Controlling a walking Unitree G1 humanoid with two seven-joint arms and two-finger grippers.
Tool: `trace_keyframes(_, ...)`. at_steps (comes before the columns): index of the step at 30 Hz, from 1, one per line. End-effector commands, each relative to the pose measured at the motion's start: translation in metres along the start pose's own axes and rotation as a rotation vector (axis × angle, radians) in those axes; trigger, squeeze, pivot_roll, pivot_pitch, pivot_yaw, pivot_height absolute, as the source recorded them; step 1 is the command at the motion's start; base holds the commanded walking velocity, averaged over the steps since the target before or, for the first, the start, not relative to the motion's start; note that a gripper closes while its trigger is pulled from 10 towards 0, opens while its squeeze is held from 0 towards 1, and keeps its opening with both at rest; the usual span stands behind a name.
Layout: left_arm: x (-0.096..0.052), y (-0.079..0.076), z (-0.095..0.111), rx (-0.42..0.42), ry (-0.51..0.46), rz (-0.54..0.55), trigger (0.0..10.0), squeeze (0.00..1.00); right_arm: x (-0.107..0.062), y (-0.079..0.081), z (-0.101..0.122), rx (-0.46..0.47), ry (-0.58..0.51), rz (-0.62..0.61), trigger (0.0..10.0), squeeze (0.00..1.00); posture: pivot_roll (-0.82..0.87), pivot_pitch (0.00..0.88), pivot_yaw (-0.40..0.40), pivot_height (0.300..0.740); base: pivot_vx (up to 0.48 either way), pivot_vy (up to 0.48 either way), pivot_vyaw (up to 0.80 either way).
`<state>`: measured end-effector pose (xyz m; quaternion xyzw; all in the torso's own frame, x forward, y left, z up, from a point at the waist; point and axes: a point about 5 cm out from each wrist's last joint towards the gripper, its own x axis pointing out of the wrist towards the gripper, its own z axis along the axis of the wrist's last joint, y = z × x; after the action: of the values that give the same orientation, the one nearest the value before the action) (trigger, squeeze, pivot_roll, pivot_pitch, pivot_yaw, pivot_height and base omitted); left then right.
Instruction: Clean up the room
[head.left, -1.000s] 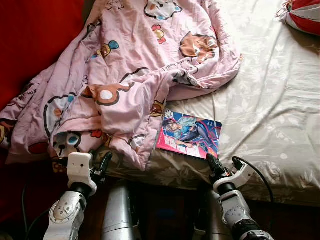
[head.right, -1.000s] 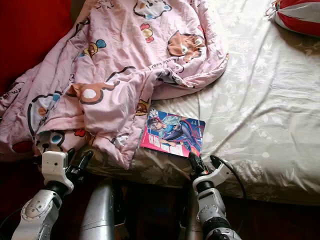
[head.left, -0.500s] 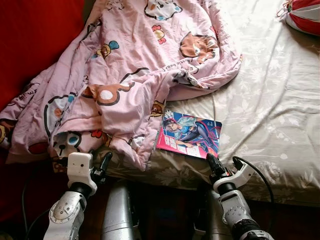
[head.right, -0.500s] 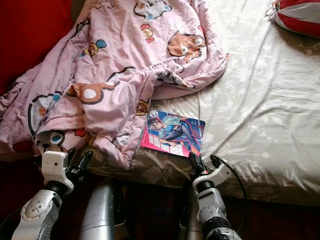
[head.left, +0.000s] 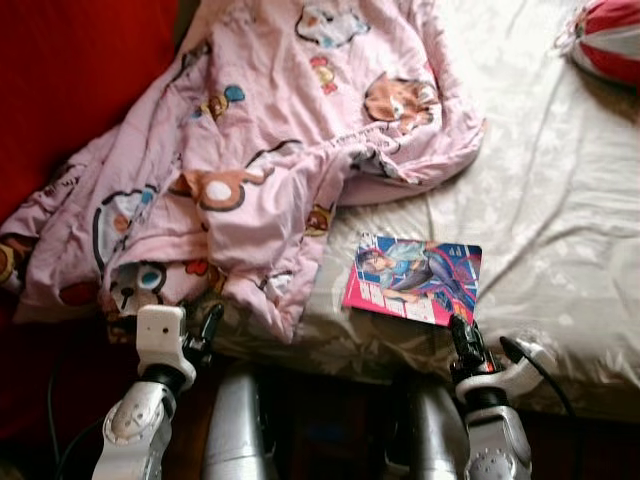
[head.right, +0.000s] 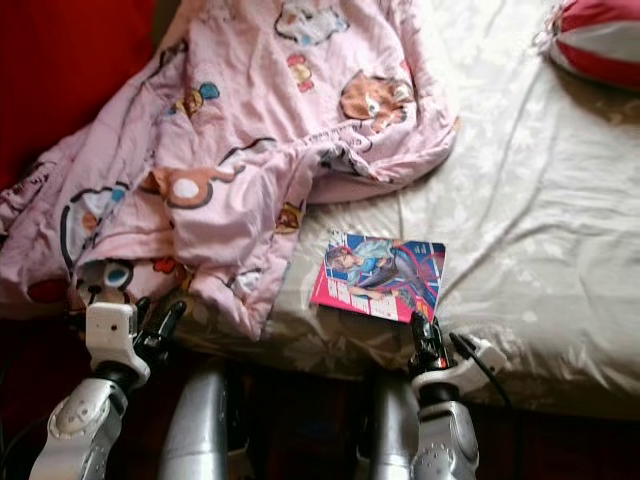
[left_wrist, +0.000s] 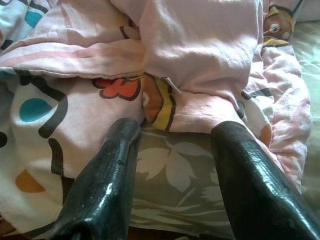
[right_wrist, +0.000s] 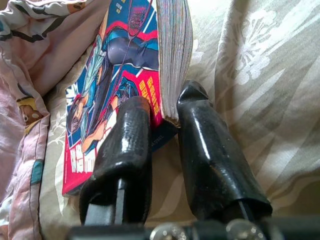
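Right gripper pinching a corner of the comic book at the bed's near edge

From the head views, the comic book (head.left: 412, 281) tilts up from the pale floral bed sheet (head.left: 560, 200), just beside the rumpled pink cartoon blanket (head.left: 270, 130); a red-and-white pillow (head.left: 610, 45) sits at the far corner; the left gripper (head.left: 208, 328) waits at the blanket's hanging edge; the right gripper (head.left: 462, 340) meets the book's near corner. In the left wrist view, its fingers (left_wrist: 102, 180) stand spread apart, holding nothing, with blanket and sheet just ahead. In the right wrist view, one finger (right_wrist: 125, 150) lies on the cover and the other against the page edges, clamping that corner.
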<state>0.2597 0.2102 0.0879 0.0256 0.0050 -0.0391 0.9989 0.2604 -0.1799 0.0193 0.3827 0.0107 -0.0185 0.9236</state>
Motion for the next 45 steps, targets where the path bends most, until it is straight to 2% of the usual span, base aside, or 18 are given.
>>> trace_keyframes(1, -0.005, 0.002, -0.009, 0.007, 0.032, 0.007, 10.0, 0.0, -0.016, 0.0, -0.015, 0.018, 0.02, -0.073, 0.0, 0.0, 0.14, 0.254, -0.005, 0.586, 0.0, 0.0, 0.0)
trace_keyframes(2, -0.005, 0.002, -0.01, 0.007, 0.031, 0.008, 10.0, 0.0, -0.017, 0.003, -0.011, -0.012, 0.017, -0.066, 0.0, 0.0, 0.14, 0.253, -0.006, 0.586, 0.0, 0.0, 0.0)
trace_keyframes(4, -0.002, 0.002, -0.009, 0.006, 0.027, 0.009, 10.0, 0.0, -0.011, 0.017, 0.002, -0.15, -0.011, -0.007, 0.0, 0.0, 0.14, 0.25, -0.006, 0.586, 0.0, 0.0, 0.0)
trace_keyframes(7, 0.0, 0.002, -0.009, 0.004, 0.024, 0.011, 10.0, 0.0, -0.005, 0.024, 0.01, -0.204, -0.037, 0.023, 0.0, 0.0, 0.13, 0.246, -0.007, 0.586, 0.0, 0.0, 0.0)
trace_keyframes(10, 0.008, -0.002, -0.009, -0.008, 0.013, 0.013, 10.0, 0.0, 0.017, 0.045, 0.032, -0.325, -0.112, 0.084, 0.0, 0.0, 0.11, 0.218, -0.023, 0.586, 0.0, 0.0, 0.0)
trace_keyframes(11, 0.014, -0.005, -0.008, -0.019, 0.002, 0.015, 10.0, 0.0, 0.029, 0.059, 0.045, -0.409, -0.143, 0.122, 4.9, 0.0, 0.1, 0.208, -0.032, 0.586, 0.0, 0.0, 0.0)
trace_keyframes(13, 0.016, -0.006, -0.007, -0.021, -0.001, 0.017, 10.0, 0.0, 0.032, 0.062, 0.047, -0.426, -0.149, 0.134, 4.9, 0.0, 0.1, 0.205, -0.034, 0.586, 0.0, 0.0, 0.0)
trace_keyframes(14, 0.018, -0.007, -0.006, -0.028, -0.01, 0.025, 10.0, 0.0, 0.035, 0.065, 0.049, -0.467, -0.139, 0.138, 10.0, 0.0, 0.1, 0.197, -0.04, 0.586, 0.0, 0.0, 0.0)
trace_keyframes(16, 0.025, -0.009, -0.001, -0.056, -0.045, 0.041, 10.0, 0.0, 0.038, 0.073, 0.057, -0.518, -0.161, 0.155, 10.0, 0.0, 0.09, 0.178, -0.056, 0.586, 0.0, 0.0, 0.0)
trace_keyframes(22, 0.03, -0.011, 0.005, -0.087, -0.077, 0.054, 10.0, 0.0, 0.04, 0.074, 0.061, -0.523, -0.168, 0.155, 10.0, 0.0, 0.09, 0.169, -0.065, 0.586, 0.0, 0.0, 0.0)
trace_keyframes(26, 0.034, -0.014, 0.006, -0.093, -0.091, 0.056, 10.0, 0.0, 0.041, 0.073, 0.06, -0.574, -0.143, 0.148, 10.0, 0.0, 0.08, 0.164, -0.078, 0.606, 0.0, 0.0, 0.0)
trace_keyframes(37, 0.03, -0.011, -0.007, -0.123, -0.063, 0.087, 10.0, 0.0, 0.043, 0.074, 0.056, -0.577, -0.121, 0.154, 10.0, 0.0, 0.09, 0.153, -0.079, 0.636, 0.0, 0.0, 0.0)
trace_keyframes(45, 0.028, -0.002, -0.014, -0.138, -0.046, 0.118, 10.0, 0.0, 0.043, 0.069, 0.056, -0.597, -0.106, 0.146, 10.0, 0.0, 0.08, 0.133, -0.078, 0.691, 0.0, 0.0, 0.0)
